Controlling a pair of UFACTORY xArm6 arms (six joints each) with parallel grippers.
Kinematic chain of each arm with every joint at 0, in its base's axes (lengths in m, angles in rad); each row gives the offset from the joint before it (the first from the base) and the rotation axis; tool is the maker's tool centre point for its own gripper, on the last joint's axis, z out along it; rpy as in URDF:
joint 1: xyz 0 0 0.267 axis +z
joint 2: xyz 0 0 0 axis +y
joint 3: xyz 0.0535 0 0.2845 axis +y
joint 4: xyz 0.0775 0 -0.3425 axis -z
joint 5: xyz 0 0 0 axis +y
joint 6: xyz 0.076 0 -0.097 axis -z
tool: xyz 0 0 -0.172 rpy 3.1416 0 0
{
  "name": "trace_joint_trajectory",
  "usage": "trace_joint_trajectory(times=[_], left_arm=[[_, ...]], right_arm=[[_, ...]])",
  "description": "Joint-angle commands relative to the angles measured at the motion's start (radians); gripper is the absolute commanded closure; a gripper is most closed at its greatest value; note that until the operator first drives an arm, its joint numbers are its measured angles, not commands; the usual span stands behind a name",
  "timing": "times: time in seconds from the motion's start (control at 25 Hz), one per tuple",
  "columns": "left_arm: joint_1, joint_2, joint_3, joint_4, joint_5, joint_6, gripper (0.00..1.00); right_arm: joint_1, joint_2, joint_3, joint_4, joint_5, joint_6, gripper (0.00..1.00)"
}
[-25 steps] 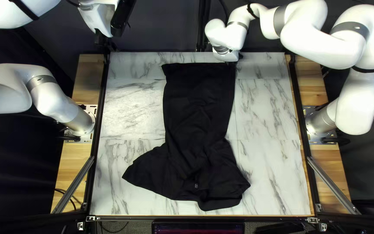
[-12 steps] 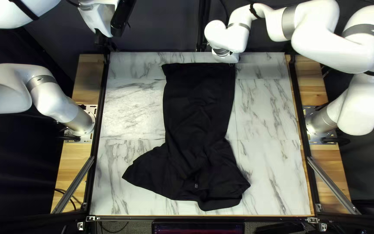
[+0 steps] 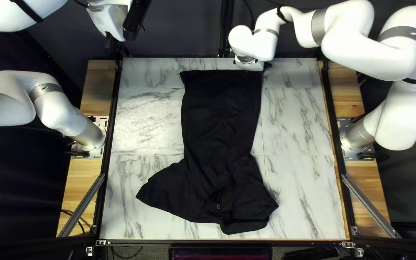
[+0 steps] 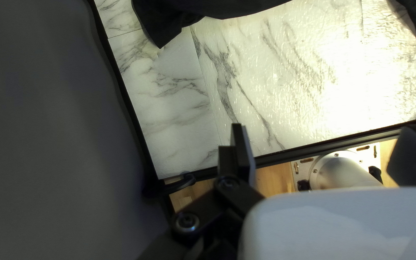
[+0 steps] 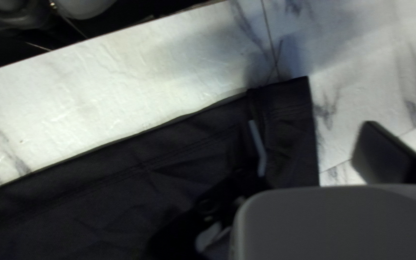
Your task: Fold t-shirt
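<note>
Black cotton-looking t-shirt (image 3: 220, 125): sprawled down the middle of the table, 12 to 6 o'clock. Body's a longish column with a pretty straight stitched hem at 12, kinda rumpled mid-way, then flares out toward 8 and 5. Tiny pale mark (image 3: 218, 206) near the 6 o'clock end.
Right claw, white body and black fingers (image 3: 250, 63): at 1 o'clock, right by the shirt's hem corner. Spread wide, not grabbing anything; one finger is over the cloth, the other off past its side edge.
Left claw, also white and black (image 3: 116, 30): up around 11, well apart from the shirt, wide open and holding nothing.
Surface: white marble-look tabletop (image 3: 294, 192) with grey veins, thin seams, black side rails (image 3: 111, 120), pale wooden strips (image 3: 80, 180) at 3 and 9.
Room: dark curtain (image 3: 179, 29) at 12, black screen (image 3: 220, 253) at 6.
</note>
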Motion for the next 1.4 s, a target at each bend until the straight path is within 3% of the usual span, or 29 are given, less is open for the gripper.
trace_joint_trajectory(times=[0.04,0.52,0.72,0.84,0.92,1.08,1.16,1.2,1.24,1.4], left_arm=[[0.0,0.0,0.0,0.0,0.0,0.0,0.0],[0.0,0.0,0.0,0.0,0.0,0.0,0.0],[0.0,0.0,0.0,0.0,0.0,0.0,0.0],[0.0,0.0,0.0,0.0,0.0,0.0,0.0],[0.0,0.0,0.0,0.0,0.0,0.0,0.0],[0.0,0.0,0.0,0.0,0.0,0.0,0.0],[0.0,0.0,0.0,0.0,0.0,0.0,0.0],[0.0,0.0,0.0,0.0,0.0,0.0,0.0],[0.0,0.0,0.0,0.0,0.0,0.0,0.0],[0.0,0.0,0.0,0.0,0.0,0.0,0.0]], right_arm=[[0.009,-0.006,0.014,-0.036,-0.012,0.014,0.0],[0.0,0.058,-0.063,-0.071,0.066,0.025,0.0],[-0.004,0.076,-0.059,-0.102,0.059,0.057,0.0],[-0.004,0.075,-0.049,-0.114,0.051,0.068,0.05],[-0.001,0.073,-0.047,-0.119,0.052,0.071,0.11],[0.0,0.07,-0.043,-0.127,0.055,0.076,0.45],[0.001,0.07,-0.044,-0.128,0.057,0.077,0.55],[0.001,0.07,-0.043,-0.13,0.057,0.078,0.81],[0.001,0.07,-0.042,-0.132,0.057,0.078,0.97],[0.001,0.069,-0.035,-0.134,0.056,0.08,0.99]])
